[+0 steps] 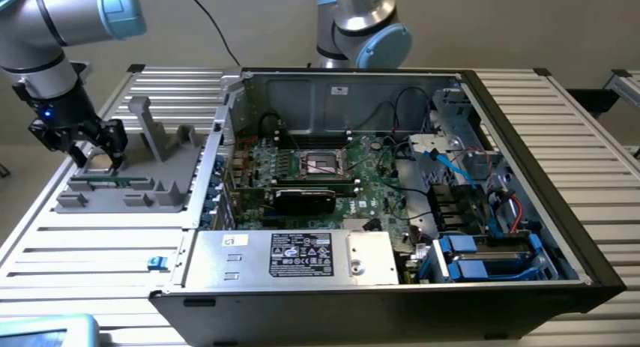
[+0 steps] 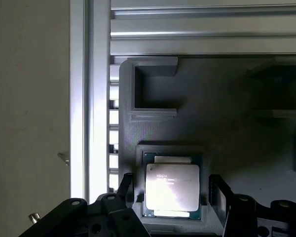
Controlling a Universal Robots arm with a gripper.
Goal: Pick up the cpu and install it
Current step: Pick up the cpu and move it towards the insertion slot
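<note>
Hovering over the grey moulded plastic holder (image 1: 150, 189) on the slatted aluminium table (image 1: 90, 249), the black two-fingered gripper (image 2: 172, 181) stands with its jaws spread wide. One finger is on either side of the cpu (image 2: 171, 190), a small flat square chip with a shiny silver-grey metal lid and a thin green-tan rim. The chip lies flat in a shallow square recess of the holder, well apart from the open black computer case (image 1: 540, 174) on the exterior view's right. The fingers seem to stand clear of its edges, though shadow at the rim makes contact hard to rule out.

By the look of it, the chip should be light, stiff and thin. Its polished lid is probably slippery, and its underside and corners are likely fragile. The sensible hold is across two opposite edges of the rim, kept level, not on the lid's face.

Counted, there is one cpu, one gripper with two fingers and one holder. There is also one square black socket with a metal frame (image 1: 325, 163), on the green motherboard inside the case.
</note>
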